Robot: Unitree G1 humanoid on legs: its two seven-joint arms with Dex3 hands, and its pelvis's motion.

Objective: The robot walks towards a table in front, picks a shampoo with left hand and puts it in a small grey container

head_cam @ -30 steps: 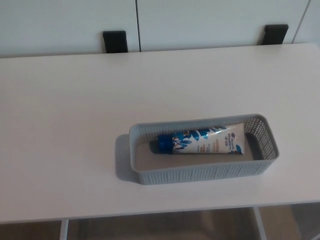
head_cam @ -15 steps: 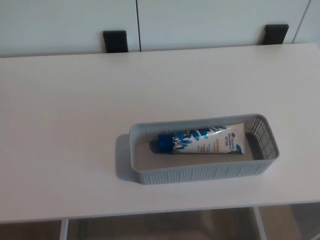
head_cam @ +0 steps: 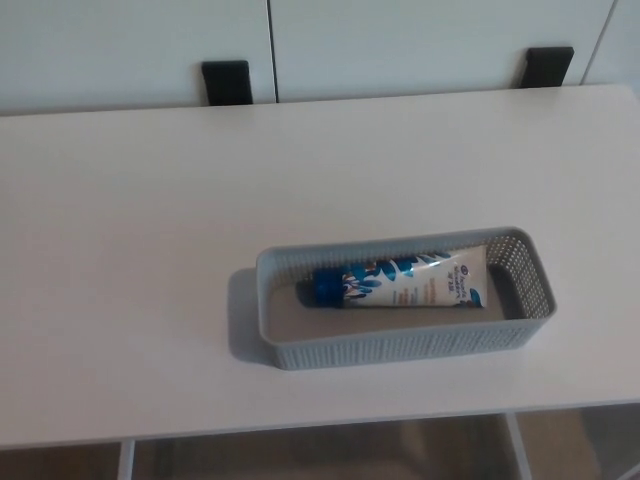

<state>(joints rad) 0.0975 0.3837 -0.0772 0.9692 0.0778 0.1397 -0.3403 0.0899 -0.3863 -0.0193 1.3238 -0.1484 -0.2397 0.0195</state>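
A white desk [head_cam: 120, 250] fills most of the head view, and on it stands a small grey container [head_cam: 400, 347], a long shallow basket with perforated walls. It sits close to the desk's near edge and somewhat right of the middle. Its long sides run nearly parallel to that edge, with the right end turned slightly toward the far edge. The shampoo tube [head_cam: 405, 283] lies flat on the bottom of the container, along its length. Its blue cap [head_cam: 326, 290] points to the container's left end and its wide crimped end reaches toward the right end, close against the far wall. The tube is white with a blue pattern and some small print too blurred to read. Two black brackets [head_cam: 226, 82] [head_cam: 547, 66] stand at the desk's far edge, one left of the middle and one near the far right corner, against white panels [head_cam: 420, 40]. Neither the left hand nor the right hand shows in the view, so I cannot tell how their fingers stand.
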